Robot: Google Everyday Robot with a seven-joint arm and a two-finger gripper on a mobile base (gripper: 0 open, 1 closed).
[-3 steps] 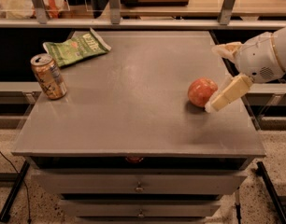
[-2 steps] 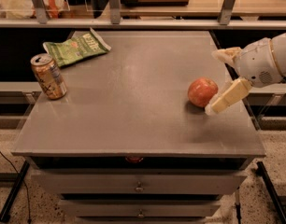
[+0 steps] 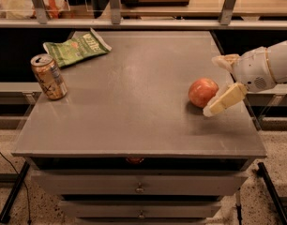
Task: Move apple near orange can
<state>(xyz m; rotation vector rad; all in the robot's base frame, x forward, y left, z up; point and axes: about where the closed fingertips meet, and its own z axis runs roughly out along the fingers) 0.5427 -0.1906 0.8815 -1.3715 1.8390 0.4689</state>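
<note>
A flat grey table (image 3: 134, 125) fills the middle of the view, its top dull and lightly scuffed, with a stack of shallow drawers (image 3: 139, 187) under the front edge, each with a small knob. Below and to the sides lies a pale speckled floor (image 3: 5, 146). Behind the table runs a light wood-coloured shelf (image 3: 256, 3) carried on slanted metal posts (image 3: 114, 3), and the space under it is dark. The apple (image 3: 202, 92) sits on the right part of the table top, near the right edge and about midway from back to front. It is round, reddish-orange with a paler patch on top, so it has no clear long axis, and I cannot tell which way its stem points. The orange can (image 3: 49, 76) stands upright near the left edge, well apart from the apple across the width of the table. Its long axis is vertical, and its silver top with the pull tab faces up. Just behind the can, at the back left corner, a green chip bag (image 3: 75, 48) lies flat, its long side running left to right. The gripper (image 3: 214, 85) comes in from the right at the end of a white arm (image 3: 265, 67), low over the table, with its jaws spread wide. One pale finger sticks out above and behind the apple, and the other of the fingers (image 3: 225, 99) slants down to the left against the apple's right side. The apple rests on the table and is not clamped.
</note>
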